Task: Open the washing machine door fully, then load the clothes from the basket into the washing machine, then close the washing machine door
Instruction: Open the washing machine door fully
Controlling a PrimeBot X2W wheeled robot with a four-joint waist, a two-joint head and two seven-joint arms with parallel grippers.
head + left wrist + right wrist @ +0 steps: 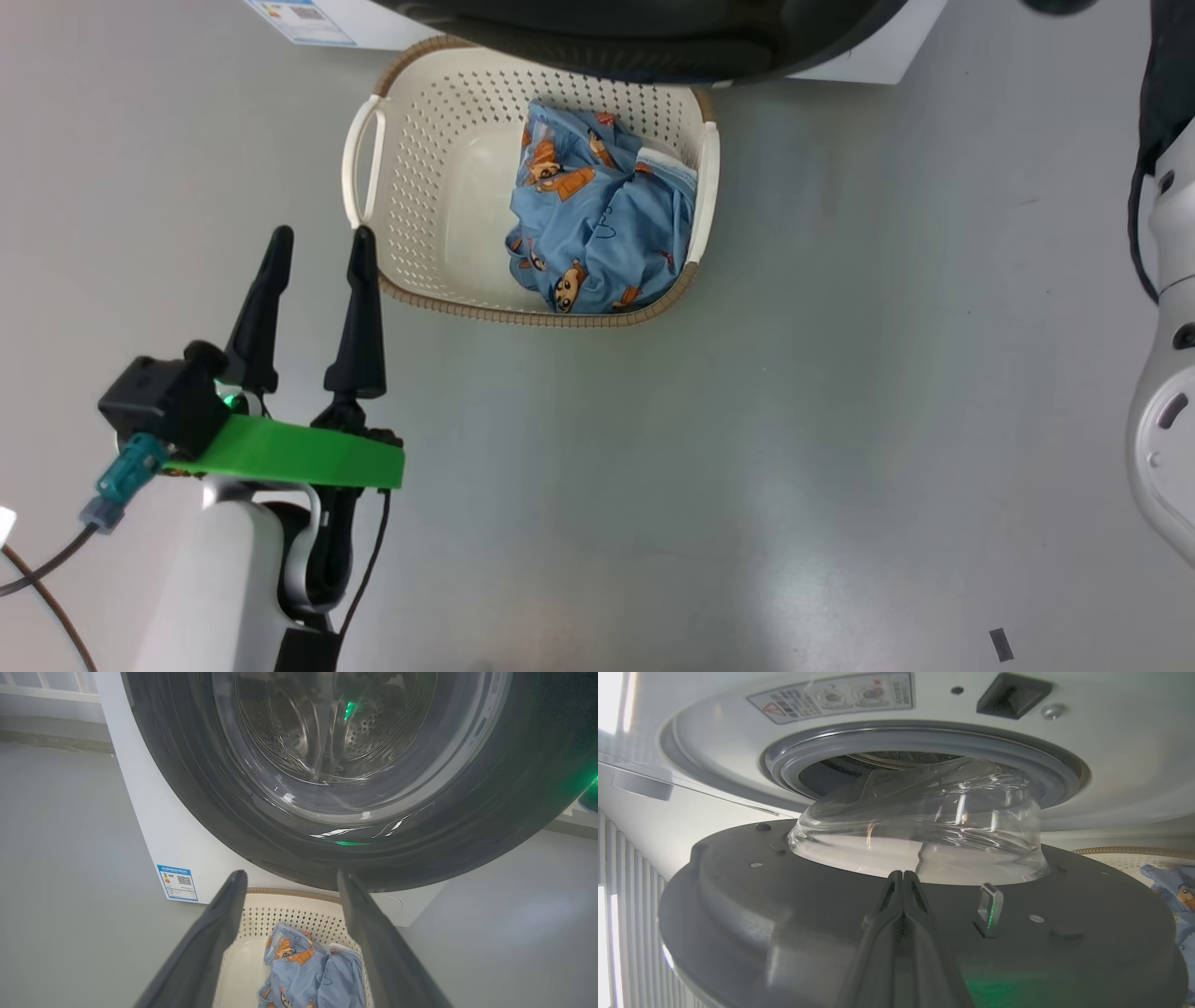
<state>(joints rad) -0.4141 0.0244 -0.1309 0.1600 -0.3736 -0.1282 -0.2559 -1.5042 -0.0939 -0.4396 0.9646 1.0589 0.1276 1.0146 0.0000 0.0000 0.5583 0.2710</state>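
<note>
The cream basket [420, 187] stands on the floor against the washing machine [878, 56], with the blue bear-print clothes [597, 215] bunched in its right half. The black washing machine door [653, 42] juts out above the basket's far rim. My left gripper [321, 235] is open and empty, just left of the basket's near corner. In the left wrist view the left gripper [290, 875] points at the door [187, 788], basket [289, 914] and clothes [308, 970]. My right gripper [902, 873] is shut, its tips against the door's inner face [761, 896] below the glass bowl [924, 826]. The door stands partly open before the grey gasket [1064, 765].
My right arm's pale forearm [1162, 420] runs down the right edge of the head view. A blue label sticker [177, 883] marks the machine's lower left corner. Bare grey floor [747, 467] spreads around the basket, with a small black tape mark [1000, 644] at lower right.
</note>
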